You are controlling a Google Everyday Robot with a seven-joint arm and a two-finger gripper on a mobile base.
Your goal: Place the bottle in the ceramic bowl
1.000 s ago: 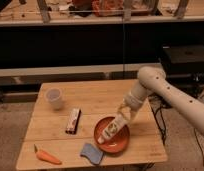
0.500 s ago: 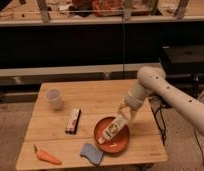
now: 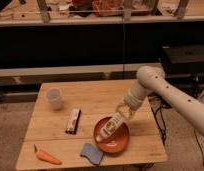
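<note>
**Weighing up the bottle [image 3: 110, 126] at the ceramic bowl [image 3: 121, 146]**

We see the bottle slanted over the bowl, cap end low toward the bowl's floor, base end up at the pincer [image 3: 126, 111]. We judge it light, stiff and smooth-sided, apt to roll once free, so the labelled middle looks the surest hold. The pincer sits at the base end, over the bowl's far rim. We cannot tell whether it clamps the bottle, nor whether the cap touches the bowl. The desk [image 3: 95, 95] carries the bowl.
</note>
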